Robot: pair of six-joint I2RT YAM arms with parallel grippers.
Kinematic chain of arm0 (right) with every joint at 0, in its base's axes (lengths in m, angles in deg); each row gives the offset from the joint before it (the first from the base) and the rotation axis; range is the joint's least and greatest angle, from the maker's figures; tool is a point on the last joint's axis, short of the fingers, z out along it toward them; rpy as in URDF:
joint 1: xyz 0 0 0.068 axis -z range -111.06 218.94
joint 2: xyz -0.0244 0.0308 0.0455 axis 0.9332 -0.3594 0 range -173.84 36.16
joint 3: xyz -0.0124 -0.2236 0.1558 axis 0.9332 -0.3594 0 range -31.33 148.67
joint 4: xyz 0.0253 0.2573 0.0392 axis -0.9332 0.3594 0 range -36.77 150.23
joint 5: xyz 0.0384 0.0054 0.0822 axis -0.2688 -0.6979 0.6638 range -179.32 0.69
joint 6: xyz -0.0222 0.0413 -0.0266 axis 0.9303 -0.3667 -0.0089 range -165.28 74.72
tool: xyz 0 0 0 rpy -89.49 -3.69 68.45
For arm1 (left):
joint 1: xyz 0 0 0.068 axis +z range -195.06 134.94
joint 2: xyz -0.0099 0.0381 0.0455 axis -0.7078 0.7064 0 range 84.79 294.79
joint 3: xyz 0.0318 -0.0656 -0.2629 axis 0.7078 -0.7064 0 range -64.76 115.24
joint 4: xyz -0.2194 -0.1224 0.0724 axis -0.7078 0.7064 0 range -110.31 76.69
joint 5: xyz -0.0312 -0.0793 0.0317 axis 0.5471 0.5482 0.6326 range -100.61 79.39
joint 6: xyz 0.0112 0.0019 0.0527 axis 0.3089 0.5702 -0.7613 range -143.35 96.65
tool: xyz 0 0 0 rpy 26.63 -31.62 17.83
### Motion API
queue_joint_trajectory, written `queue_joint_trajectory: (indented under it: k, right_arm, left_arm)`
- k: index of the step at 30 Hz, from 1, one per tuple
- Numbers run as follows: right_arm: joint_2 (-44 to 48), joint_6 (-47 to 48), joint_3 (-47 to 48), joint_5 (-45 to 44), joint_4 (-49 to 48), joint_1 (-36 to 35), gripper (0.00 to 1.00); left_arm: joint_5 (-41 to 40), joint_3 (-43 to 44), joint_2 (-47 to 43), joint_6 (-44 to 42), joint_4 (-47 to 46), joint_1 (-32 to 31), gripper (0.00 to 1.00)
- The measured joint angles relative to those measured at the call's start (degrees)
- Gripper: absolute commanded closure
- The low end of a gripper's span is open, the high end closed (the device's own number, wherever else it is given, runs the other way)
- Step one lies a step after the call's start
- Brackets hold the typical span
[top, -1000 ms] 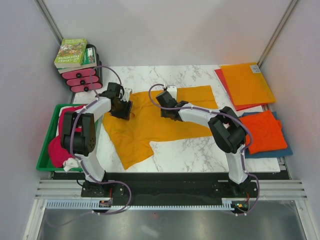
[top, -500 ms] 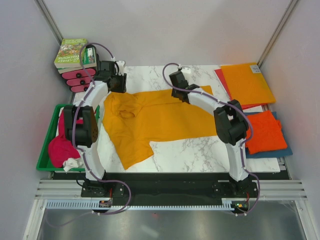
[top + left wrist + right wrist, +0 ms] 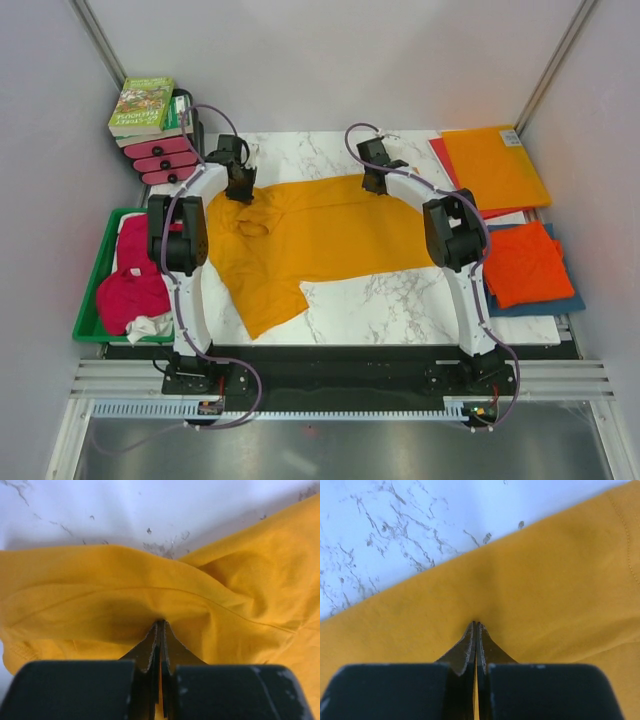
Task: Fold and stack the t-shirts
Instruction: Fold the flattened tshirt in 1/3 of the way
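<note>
The left gripper point(image 3: 160, 625) and right gripper point(image 3: 475, 626) pinch the orange t-shirt point(image 3: 320, 235) by the table point(image 3: 400, 300) back edge; a hard tug could slip it free

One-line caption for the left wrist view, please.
Left pincer shut on a raised fold of the golden-orange t-shirt, white marble table beyond.

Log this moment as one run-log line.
left end effector: shut on golden-orange t-shirt | right end effector: shut on golden-orange t-shirt | grip: far edge
</note>
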Motion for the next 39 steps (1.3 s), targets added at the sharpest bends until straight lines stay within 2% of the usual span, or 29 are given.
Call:
queue_joint_trajectory:
  k: [4,13,15,18,19,21,22,23,25,27,33,39]
  right_arm:
    - [-1.62,-0.92,2.56,0.39,0.44,0.55,1.00]
    - [-1.84,-5.68,2.54,2.56,-0.15,4.74,1.00]
    - [-1.81,-6.08,2.36,2.67,-0.66,5.31,1.00]
    - [-1.81,-6.01,2.25,2.67,-1.05,5.51,0.98]
    - [-1.79,-5.77,2.23,2.69,-1.14,5.51,0.91]
    - [-1.27,-4.94,1.07,2.89,-2.43,5.44,0.79]
    - [-0.72,-4.66,0.24,3.02,-3.19,5.25,0.66]
    - [-0.09,-4.15,-0.85,3.39,-3.93,5.03,0.59]
    - [1.05,-2.97,-1.95,4.07,-4.07,4.24,0.46]
    - [1.86,-1.73,-1.79,5.05,-3.89,2.78,0.43]
    - [2.93,0.90,2.97,11.65,-4.24,-5.97,0.46]
    - [2.93,4.02,4.11,16.31,-4.37,-15.45,0.47]
  left_arm:
    - [-1.36,4.90,4.33,-0.50,2.32,0.00,0.98]
    - [-2.51,24.09,15.56,-1.90,7.30,-0.57,0.96]
    - [-2.56,27.67,17.57,-2.27,8.41,-0.90,0.92]
    - [-3.21,30.71,19.19,-2.84,9.31,-1.40,0.77]
    - [-3.28,30.77,19.19,-2.91,9.42,-1.46,0.68]
    - [-3.10,30.40,18.93,-2.86,9.07,-1.49,0.60]
    - [-2.97,29.27,18.43,-2.73,8.33,-1.44,0.54]
    - [-2.80,27.96,17.66,-2.60,7.50,-1.38,0.52]
    - [-2.40,23.32,14.40,-2.19,6.19,-1.33,0.51]
    - [-1.92,21.84,12.15,-1.81,6.19,-1.27,0.51]
    - [-1.29,21.44,6.05,-1.16,4.00,-1.11,0.60]
    - [-1.49,20.00,6.14,-1.20,3.69,-1.11,0.66]
